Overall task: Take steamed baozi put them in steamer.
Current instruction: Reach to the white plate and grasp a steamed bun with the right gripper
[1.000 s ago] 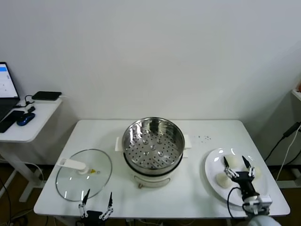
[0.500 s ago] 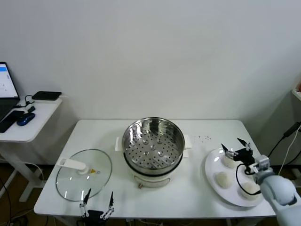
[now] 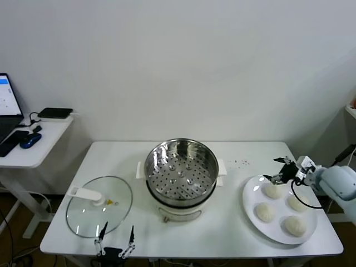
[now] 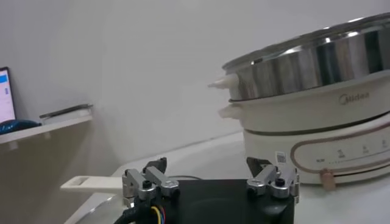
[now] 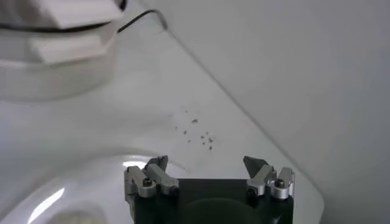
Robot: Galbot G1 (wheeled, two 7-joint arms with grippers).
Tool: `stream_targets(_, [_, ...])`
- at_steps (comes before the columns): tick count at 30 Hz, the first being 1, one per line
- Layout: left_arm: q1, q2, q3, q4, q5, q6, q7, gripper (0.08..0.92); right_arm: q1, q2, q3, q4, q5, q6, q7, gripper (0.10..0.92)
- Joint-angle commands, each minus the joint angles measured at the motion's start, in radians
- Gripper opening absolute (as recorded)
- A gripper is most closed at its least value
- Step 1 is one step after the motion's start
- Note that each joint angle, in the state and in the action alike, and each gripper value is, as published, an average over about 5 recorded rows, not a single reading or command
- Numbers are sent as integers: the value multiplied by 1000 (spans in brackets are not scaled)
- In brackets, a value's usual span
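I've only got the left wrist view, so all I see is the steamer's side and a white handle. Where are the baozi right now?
Observer: All four baozi sit on a white plate at the table's right side.
Operator: Anything in the steamer?
Observer: No, the steamer basket holds nothing.
Operator: And the right arm?
Observer: The right end effector hovers near the plate's far edge, open and holding nothing.
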Motion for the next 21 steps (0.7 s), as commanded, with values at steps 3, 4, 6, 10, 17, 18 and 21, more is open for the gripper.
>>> stream_targets(3, [0,-2,0,3,4,1,2,823,773,-19,-869,-156,-51,149,-315,823])
stream_targets(4, [0,-3,0,4,4,0,1,823,815,-2,-920,-168,-45,160,-326,823])
stream_targets(6, [1,-3,-2,7,4,0,1,823,868,34,-992,-195,-41,180,-343,823])
stream_targets(10, [1,-5,-8,14,5,-2,1,823,910,101,-1060,-263,-42,214,-363,823])
stream_targets(17, [-2,-10,-17,23,5,-3,2,823,877,167,-1085,-366,-72,236,-366,823])
stream_targets(18, [-3,-10,-19,24,5,-3,2,823,861,173,-1076,-378,-75,236,-365,823])
stream_targets(21, [-4,-12,-22,28,7,-4,2,823,812,196,-1041,-423,-88,248,-370,823])
